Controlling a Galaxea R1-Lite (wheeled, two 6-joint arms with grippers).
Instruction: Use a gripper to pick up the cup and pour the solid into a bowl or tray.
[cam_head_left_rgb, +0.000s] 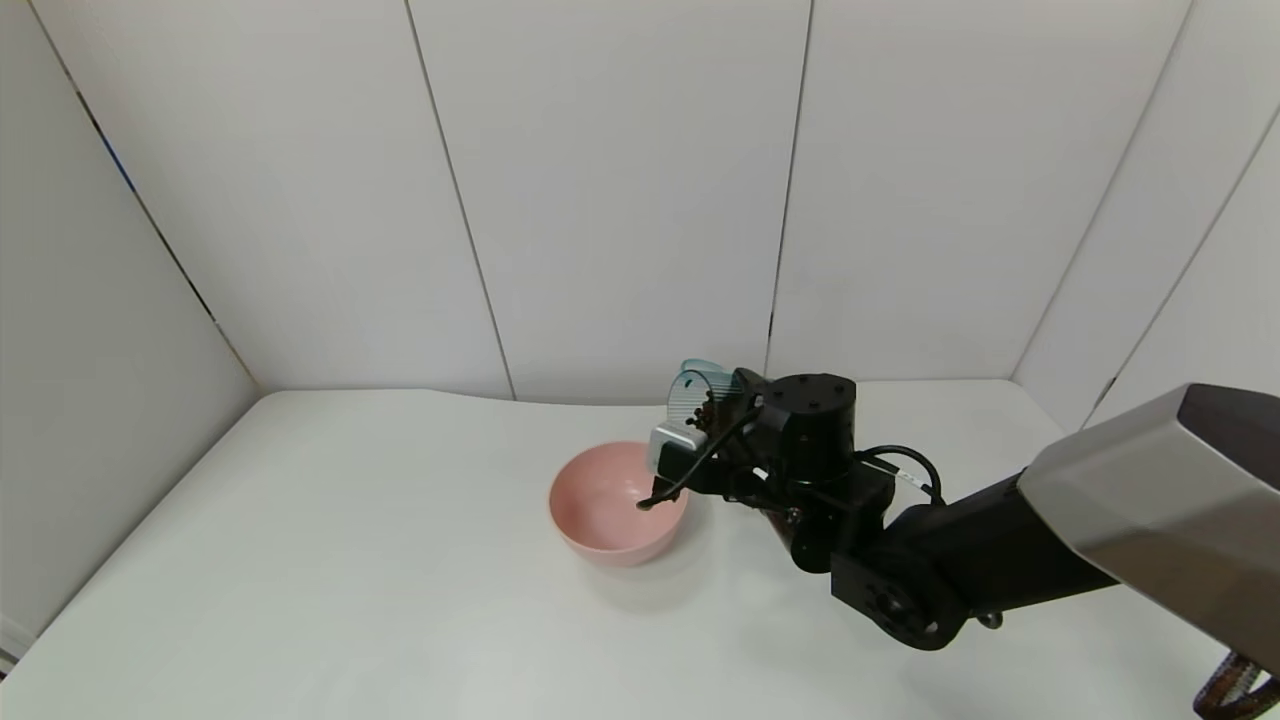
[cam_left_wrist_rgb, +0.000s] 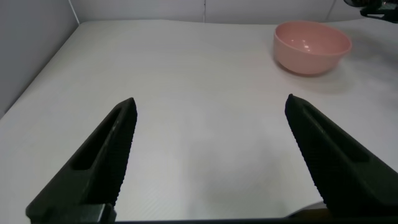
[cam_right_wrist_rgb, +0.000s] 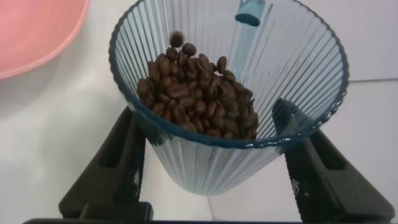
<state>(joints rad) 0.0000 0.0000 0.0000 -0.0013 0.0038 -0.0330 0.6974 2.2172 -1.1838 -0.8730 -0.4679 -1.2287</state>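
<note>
My right gripper (cam_head_left_rgb: 712, 412) is shut on the ribbed blue-grey cup (cam_head_left_rgb: 692, 393) and holds it tilted in the air, just beyond the far right rim of the pink bowl (cam_head_left_rgb: 612, 500). In the right wrist view the cup (cam_right_wrist_rgb: 211, 158) sits between my two black fingers (cam_right_wrist_rgb: 118, 155), and the brown bean-like solid (cam_right_wrist_rgb: 199, 99) lies heaped inside toward the rim. A part of the bowl (cam_right_wrist_rgb: 37, 31) shows at that view's corner. My left gripper (cam_left_wrist_rgb: 211, 109) is open and empty, low over the bare table, well away from the bowl (cam_left_wrist_rgb: 311, 46).
The white table (cam_head_left_rgb: 350, 560) is walled by white panels (cam_head_left_rgb: 620, 180) at the back and sides. My right arm (cam_head_left_rgb: 1000, 540) reaches in from the right front.
</note>
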